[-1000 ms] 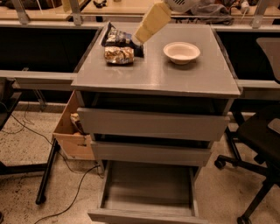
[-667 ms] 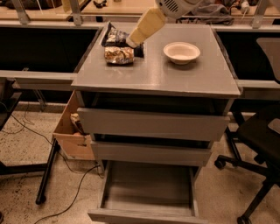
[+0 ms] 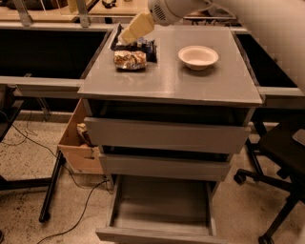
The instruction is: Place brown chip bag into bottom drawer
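Camera view: gripper (image 3: pixel 129 35) hung tilted, tip down-left, over the back-left of the cabinet top (image 3: pixel 190 86). Couldn't tell if it was open or closed. Its tip sat in front of the dark bag (image 3: pixel 150 47) and well above and behind the brown bag (image 3: pixel 129 59); no contact w/ the brown one, contact w/ the dark one couldn't be told. The arm (image 3: pixel 181 8) came in from upper right, prob. so the tip could drop onto the bag from above.

Brown bag lay flat on the top, not lifted, just in front of the dark bag; touching or only overlapping in view, unclear. Judged step: reach / pre-grasp, so the task was early, w/ nothing carried yet.

Bowl (image 3: pixel 198 56) sat well apart to the right, out of the approach path.

Bottom drawer (image 3: pixel 162 205) was pulled well out w/ a bare floor showing, i.e. ready to receive. It stuck out past the two upper drawers (image 3: pixel 167 136), which sat further in, so a drop from above at the front should clear them.

Next needs, as judgement: close on the brown bag only, lift, swing forward and down to the drawer. Risks: crinkly foil prob. slips or deforms, and the dark bag right behind could get pinched or dragged along.

Box (image 3: pixel 76 143) stood on the floor left of the cabinet, chair (image 3: pixel 281 147) to the right; neither was in the way.
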Action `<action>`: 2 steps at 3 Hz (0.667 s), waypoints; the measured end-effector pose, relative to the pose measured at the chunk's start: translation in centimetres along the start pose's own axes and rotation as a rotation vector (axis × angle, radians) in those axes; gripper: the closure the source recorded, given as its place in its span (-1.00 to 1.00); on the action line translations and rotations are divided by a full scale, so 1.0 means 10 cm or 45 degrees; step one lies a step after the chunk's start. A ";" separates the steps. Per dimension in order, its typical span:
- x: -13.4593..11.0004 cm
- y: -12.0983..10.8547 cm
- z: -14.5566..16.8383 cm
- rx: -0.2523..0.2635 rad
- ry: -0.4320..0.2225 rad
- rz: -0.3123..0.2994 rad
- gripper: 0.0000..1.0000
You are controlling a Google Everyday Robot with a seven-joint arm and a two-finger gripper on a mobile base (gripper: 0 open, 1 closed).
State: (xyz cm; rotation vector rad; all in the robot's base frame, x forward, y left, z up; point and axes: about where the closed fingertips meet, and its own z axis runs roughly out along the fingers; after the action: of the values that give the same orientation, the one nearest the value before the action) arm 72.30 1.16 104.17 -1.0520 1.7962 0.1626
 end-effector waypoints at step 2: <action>0.26 0.03 0.92 -0.096 -0.043 0.093 -1.00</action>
State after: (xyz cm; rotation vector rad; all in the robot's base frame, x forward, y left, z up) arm 78.16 4.74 97.51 -1.0311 1.8105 0.2930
